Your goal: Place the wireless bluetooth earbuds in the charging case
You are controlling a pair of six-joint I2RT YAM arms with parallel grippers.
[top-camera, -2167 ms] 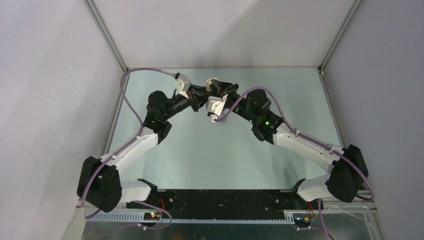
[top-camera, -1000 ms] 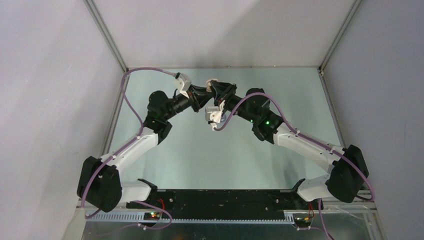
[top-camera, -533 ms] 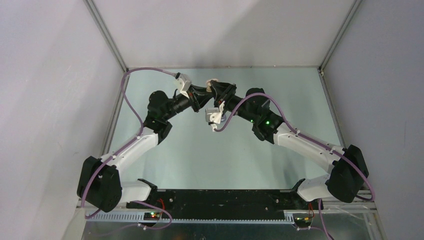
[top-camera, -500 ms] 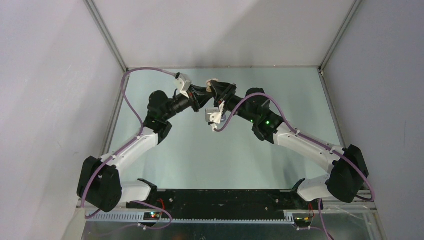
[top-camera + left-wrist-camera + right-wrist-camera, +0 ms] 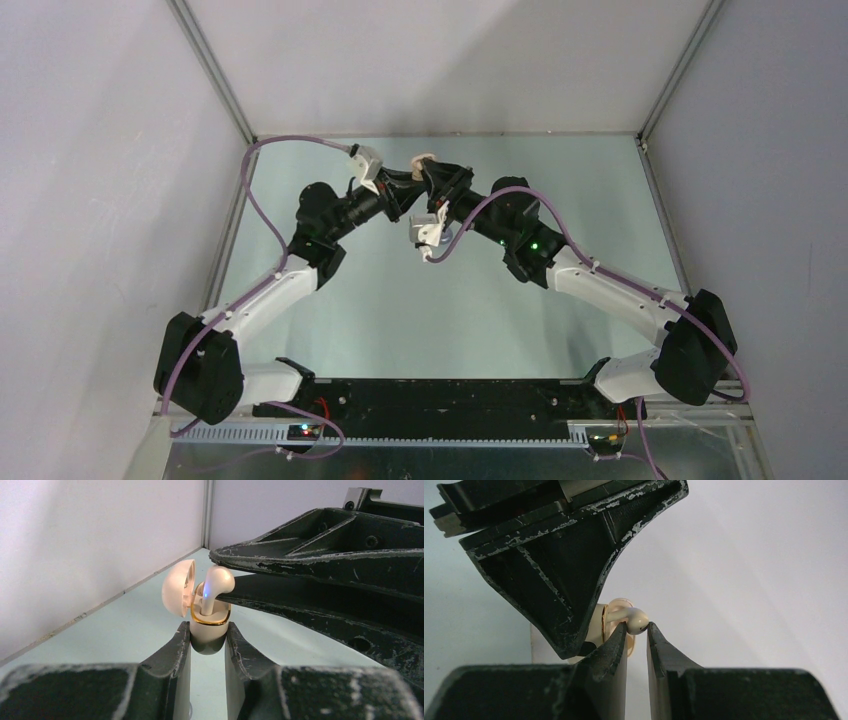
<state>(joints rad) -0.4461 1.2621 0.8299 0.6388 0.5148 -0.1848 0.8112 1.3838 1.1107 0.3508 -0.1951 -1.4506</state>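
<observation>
The left gripper (image 5: 208, 629) had its fingers (image 5: 179, 650) pressed against both sides of the charging case (image 5: 209, 636), holding it upright with the lid (image 5: 178, 587) swung open to the left. The right gripper (image 5: 636, 626) pinched the head of a cream earbud (image 5: 218, 581) at its very tips. The stem stood in the case's gold-rimmed well, where a small blue light showed.

Compared with two seconds earlier, the right wrist had turned a little in place. Over the last half second almost nothing shifted.

From above, the two grippers covered the case, leaving only a cream sliver of it in sight (the lid, most likely). How deep the stem sat could not be told, and the left gripper's dark body blocked half of the right wrist view.

The meeting point lay near the far edge of the table (image 5: 420, 300), with the far wall (image 5: 440, 70) just beyond. The green surface stretched away on the near side, left and right.
</observation>
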